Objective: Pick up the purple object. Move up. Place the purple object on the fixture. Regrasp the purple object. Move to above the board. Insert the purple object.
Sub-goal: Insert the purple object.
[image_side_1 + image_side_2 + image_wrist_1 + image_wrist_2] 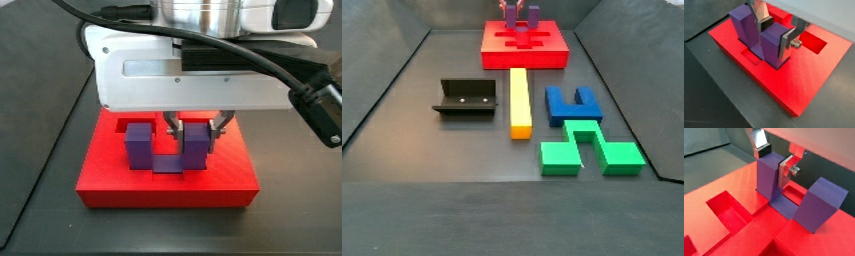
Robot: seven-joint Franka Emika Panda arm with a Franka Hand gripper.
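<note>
Purple plastic stands out against red at the centre of your frames: the purple object (168, 150), a U-shaped block with its two prongs pointing up, sits on the board (107, 180) with its base down in one of the recesses. Your claw (195, 133) is clamped on one prong, the silver finger plates (789, 42) pressed against opposite faces of it, as both wrist views show (775, 164). The other prong stands free beside it.

In a side view from farther back, the board (549, 55) lies at the top centre of the frame, with the purple object (521, 16) and claw at its far end, partly cut off by the frame edge. Nearer the camera on the dark table (422, 130), you can see the fixture (469, 98) at centre left, a long yellow bar (519, 101) just right of it, a blue arch-shaped block (572, 104) further right, and a green piece (589, 147) below that, touching or nearly touching the blue one.
</note>
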